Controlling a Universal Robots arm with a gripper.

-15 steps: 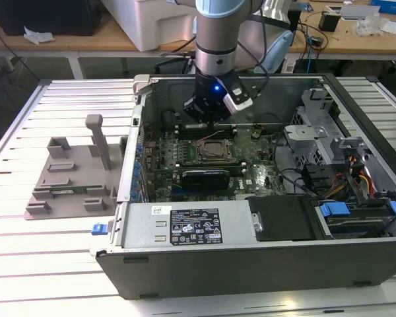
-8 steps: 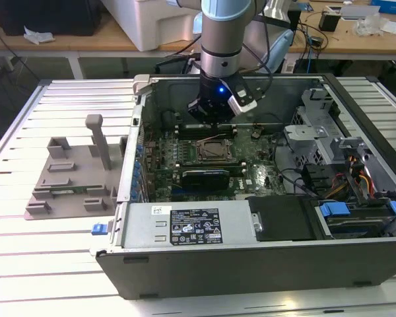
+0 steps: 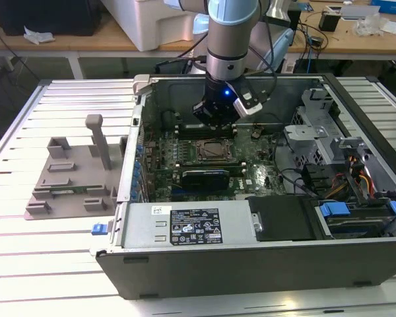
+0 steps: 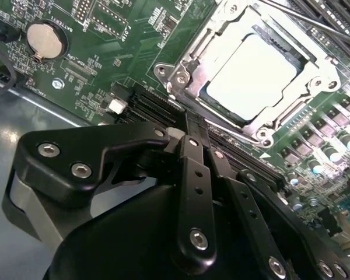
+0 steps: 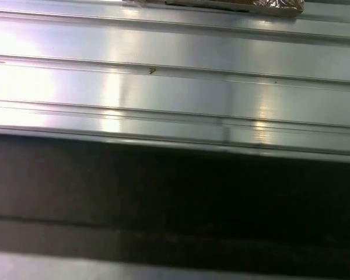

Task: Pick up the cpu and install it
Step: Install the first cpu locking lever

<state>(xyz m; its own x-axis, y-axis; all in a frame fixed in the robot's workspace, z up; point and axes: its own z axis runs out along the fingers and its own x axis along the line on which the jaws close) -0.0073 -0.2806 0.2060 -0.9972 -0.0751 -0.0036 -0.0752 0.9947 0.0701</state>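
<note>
Fingers (image 4: 193,125) are being held together, empty, just beside the socket (image 4: 248,76), where the cpu (image 4: 251,76) is being seated.

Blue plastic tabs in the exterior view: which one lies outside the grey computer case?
The small blue tab at the case's outer corner, over the slatted table; the others sit inside.
</note>
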